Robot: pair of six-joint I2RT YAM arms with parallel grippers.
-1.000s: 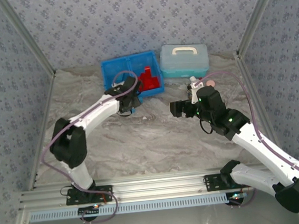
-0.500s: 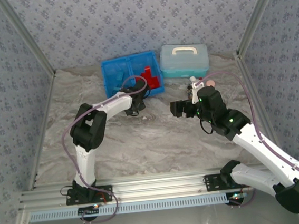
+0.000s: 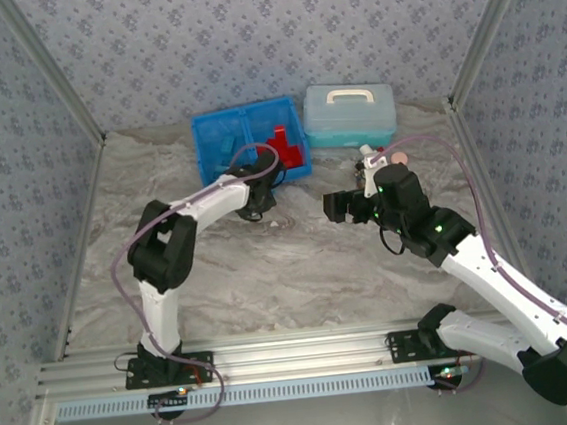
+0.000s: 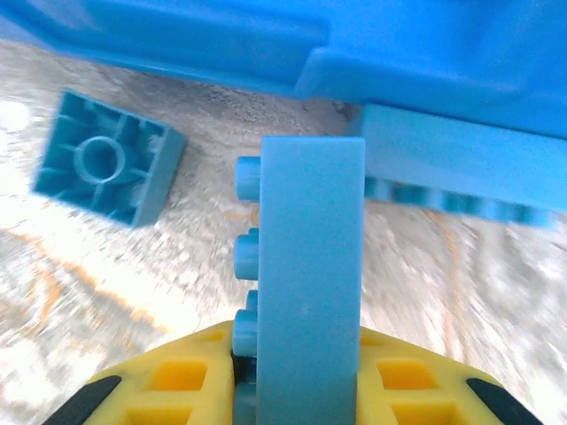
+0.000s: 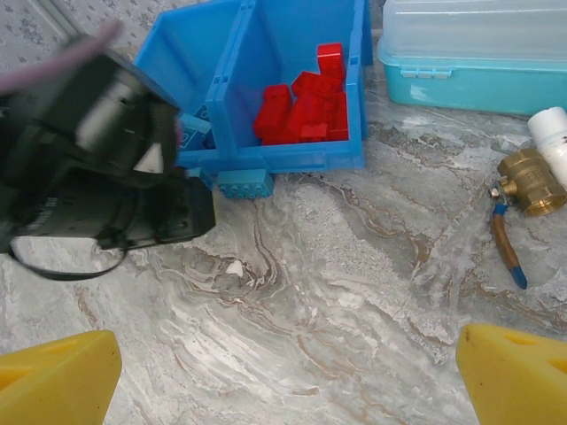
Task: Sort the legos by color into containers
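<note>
One light-blue brick (image 4: 310, 266) is now pinched in your left hand (image 4: 297, 381). A second ago its fingers stood partly apart; they have since closed flat on the brick's faces. The brick's studs point left in the wrist view, and it sits low over the worktop (image 3: 298, 261), just in front of the tray (image 3: 244, 111). The arm has also come down towards the worktop and is still moving.

So the pick looks made. What's left for this piece is a lift and a short carry over the wall into the left compartment (image 5: 199, 62), since the red bricks (image 5: 306, 111) sit in the right one.

Two more blue bricks lie loose on the worktop: a square one (image 4: 108, 158) upside down to the left, and a long one (image 4: 461, 168) against the tray's wall.

Your right hand (image 5: 283, 376) has not stirred. It hangs wide open with nothing in it, well apart from the tray.
</note>
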